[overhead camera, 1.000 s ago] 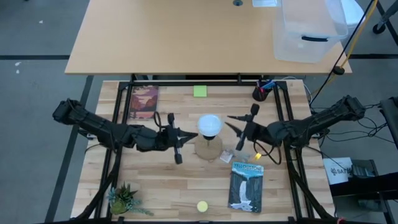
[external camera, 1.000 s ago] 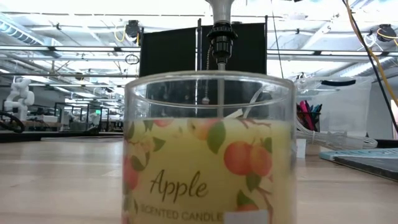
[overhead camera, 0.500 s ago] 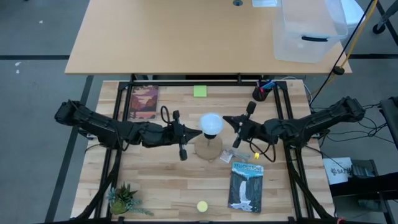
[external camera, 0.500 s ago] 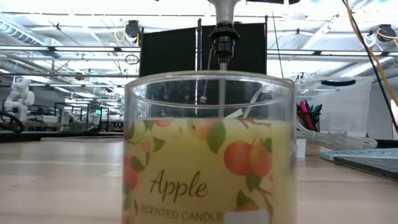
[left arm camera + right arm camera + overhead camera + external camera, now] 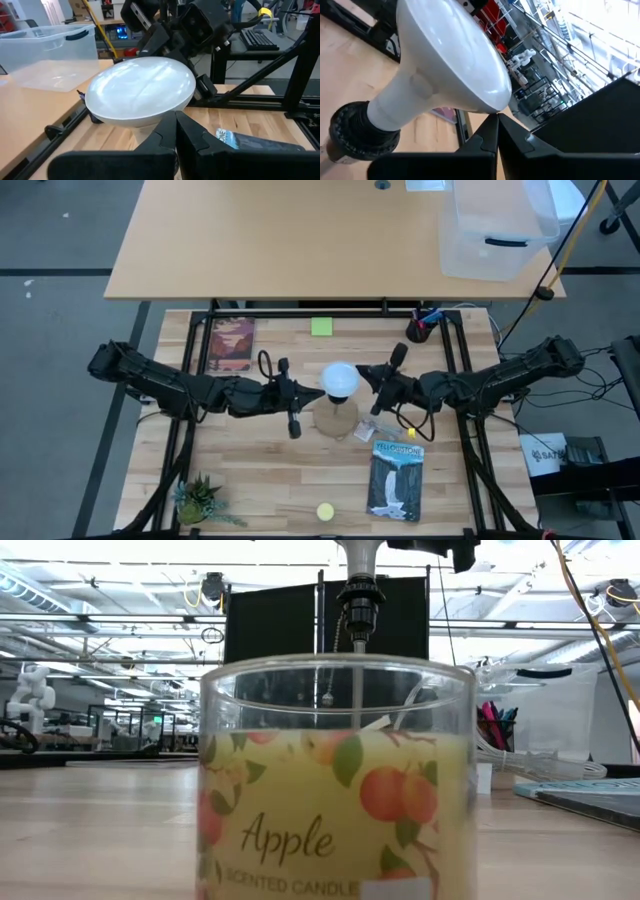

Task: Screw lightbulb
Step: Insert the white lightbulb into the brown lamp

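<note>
The white lightbulb (image 5: 340,379) stands upright with its neck in the black socket (image 5: 355,131) of the round wooden base (image 5: 335,420) at mid table. It has a wide frosted globe that tapers downward. My left gripper (image 5: 318,393) is shut, with its tip at the bulb's left side. My right gripper (image 5: 362,372) is shut, with its tip at the bulb's right side. The low view shows only the bulb's neck (image 5: 357,552) and the socket (image 5: 358,598) above a candle jar. My left gripper lies with its shut fingertips (image 5: 170,125) against the bulb's taper (image 5: 150,126), just under the globe's rim. It comes level from the table's left. My right gripper meets the globe's rim (image 5: 502,102) with its shut fingertips (image 5: 492,125), coming about level from the table's right.
A glass candle jar (image 5: 335,780) fills the low view. A book (image 5: 232,343), a green note (image 5: 321,327) and a black pen cup (image 5: 420,330) lie at the far side. A magazine (image 5: 395,480), a yellow disc (image 5: 325,511) and a small plant (image 5: 200,500) lie at the near side.
Both grippers have closed in on the bulb. The left one has gone toward the table's right and the right one toward its left, until their tips reach the bulb. The bulb stays in the socket.
</note>
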